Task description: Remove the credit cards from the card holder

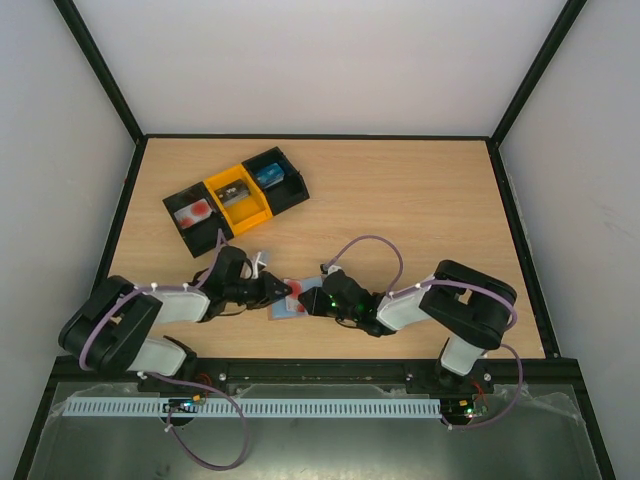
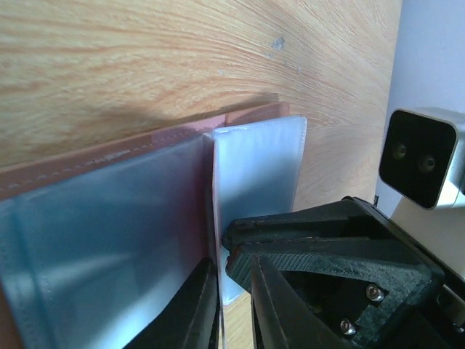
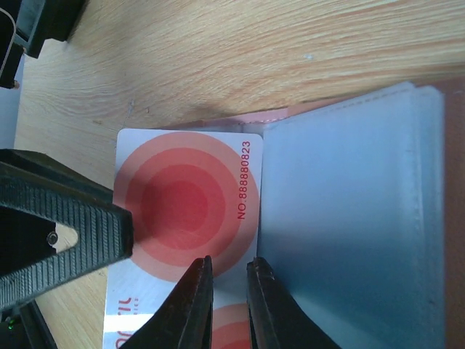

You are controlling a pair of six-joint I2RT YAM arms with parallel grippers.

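Observation:
The light blue-grey card holder [image 1: 284,310] lies open on the table between my two grippers. It also shows in the left wrist view [image 2: 109,233] and the right wrist view [image 3: 341,218]. A white credit card with red rings [image 3: 182,196] sticks out of one panel; in the top view it is a red patch [image 1: 297,291]. My right gripper [image 3: 229,260] points down at the seam between card and holder, jaws a narrow gap apart. My left gripper [image 2: 231,263] has a narrow gap, with the edge of a pale sheet [image 2: 258,174] running into it. One of its fingers [image 3: 73,240] overlaps the card's outer edge.
A black-and-yellow three-section tray [image 1: 235,198] stands at the back left, with a small flat item in each section. Its corner shows in the right wrist view [image 3: 43,22]. The right wrist camera [image 2: 421,156] is close beside my left fingers. Black frame rails border the table.

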